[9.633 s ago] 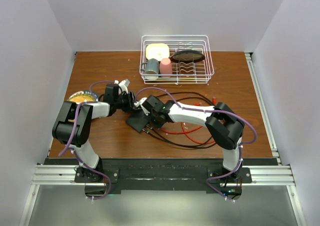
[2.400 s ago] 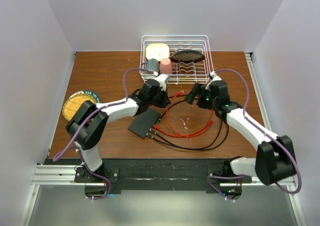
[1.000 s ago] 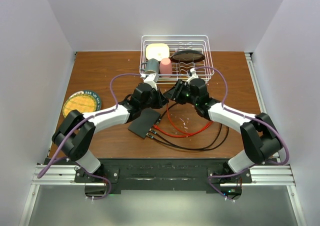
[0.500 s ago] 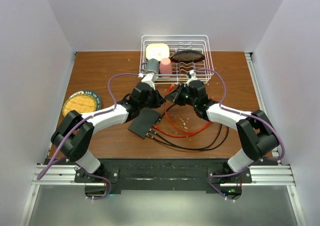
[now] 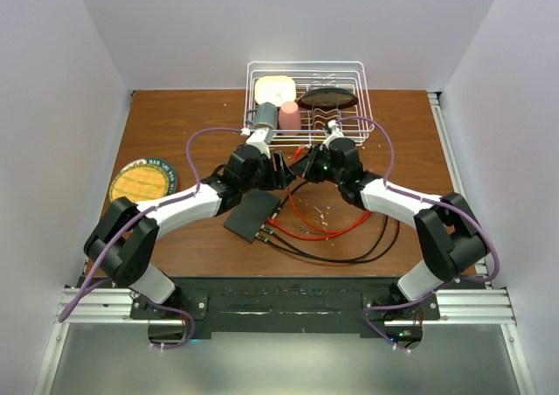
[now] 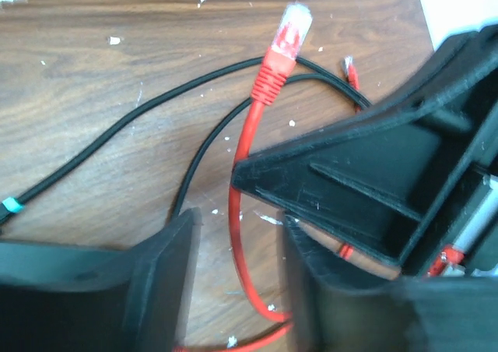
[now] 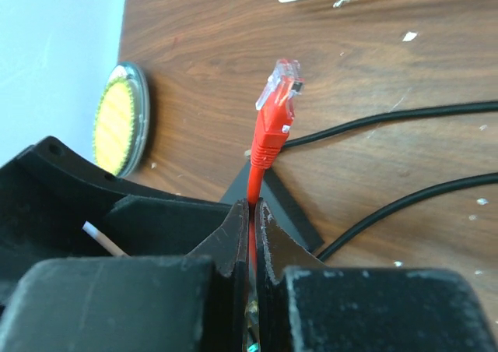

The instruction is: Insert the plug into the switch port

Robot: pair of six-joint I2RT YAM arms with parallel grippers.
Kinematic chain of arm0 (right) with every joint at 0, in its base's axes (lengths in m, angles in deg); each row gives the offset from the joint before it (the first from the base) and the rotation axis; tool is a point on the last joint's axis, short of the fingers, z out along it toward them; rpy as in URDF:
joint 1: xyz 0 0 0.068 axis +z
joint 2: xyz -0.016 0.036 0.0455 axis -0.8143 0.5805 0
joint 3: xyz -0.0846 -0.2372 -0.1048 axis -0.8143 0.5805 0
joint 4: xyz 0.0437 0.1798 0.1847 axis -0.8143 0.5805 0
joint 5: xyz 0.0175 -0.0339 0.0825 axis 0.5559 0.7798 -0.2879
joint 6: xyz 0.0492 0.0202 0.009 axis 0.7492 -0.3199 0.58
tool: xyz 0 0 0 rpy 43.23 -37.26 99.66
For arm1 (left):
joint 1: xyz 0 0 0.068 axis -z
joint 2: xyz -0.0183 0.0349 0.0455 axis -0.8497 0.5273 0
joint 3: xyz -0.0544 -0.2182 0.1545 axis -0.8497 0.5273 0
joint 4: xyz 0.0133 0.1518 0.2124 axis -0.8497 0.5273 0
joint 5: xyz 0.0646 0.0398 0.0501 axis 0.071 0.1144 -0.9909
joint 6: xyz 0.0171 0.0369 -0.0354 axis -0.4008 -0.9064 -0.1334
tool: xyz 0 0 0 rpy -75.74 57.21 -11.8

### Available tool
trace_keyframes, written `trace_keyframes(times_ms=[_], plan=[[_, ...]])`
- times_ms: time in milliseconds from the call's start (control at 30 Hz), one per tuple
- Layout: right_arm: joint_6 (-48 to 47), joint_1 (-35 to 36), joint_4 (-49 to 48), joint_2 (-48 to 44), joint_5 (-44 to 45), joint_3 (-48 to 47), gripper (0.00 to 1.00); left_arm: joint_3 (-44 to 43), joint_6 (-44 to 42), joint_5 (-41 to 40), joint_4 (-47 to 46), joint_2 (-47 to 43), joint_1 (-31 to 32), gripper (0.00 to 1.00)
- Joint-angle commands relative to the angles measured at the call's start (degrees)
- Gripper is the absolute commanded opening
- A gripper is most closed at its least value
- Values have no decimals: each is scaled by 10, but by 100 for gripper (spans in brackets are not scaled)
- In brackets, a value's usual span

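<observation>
The switch (image 5: 253,213) is a flat black box lying on the wooden table, with black cables plugged into its near edge. Its corner shows in the right wrist view (image 7: 289,212). My right gripper (image 5: 305,166) (image 7: 250,204) is shut on the red cable just behind the plug (image 7: 278,95). The clear-tipped plug sticks out past the fingers, above the table and behind the switch. My left gripper (image 5: 283,169) (image 6: 237,221) is open, right beside the right gripper. The red cable (image 6: 233,251) runs between its fingers without being gripped. The plug also shows in the left wrist view (image 6: 288,36).
A white wire dish rack (image 5: 362,124) with cups and dishes stands at the back. A yellow round disc (image 5: 142,181) lies at the left. Black cables (image 5: 349,253) and red cable loops (image 5: 323,229) lie right of the switch. A second small red plug (image 6: 350,68) lies on the table.
The right gripper rose and moved back. The left gripper edged right to meet it. Both now sit close together behind the switch.
</observation>
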Motion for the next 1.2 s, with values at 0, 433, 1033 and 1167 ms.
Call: trace_keyframes(times_ms=[0, 433, 1033, 1167], plan=[[-83, 6, 62, -18, -16, -55, 0, -6, -24, -12, -2, -45, -20, 66], [-319, 7, 232, -37, -126, -110, 0, -26, -104, 206, -1, -82, -166, 74], [-361, 11, 260, -66, -201, -110, 0, -7, -5, 434, -209, 9, -164, 54], [-364, 12, 259, -69, -213, -109, 0, -10, 5, 461, -232, 23, -157, 52]])
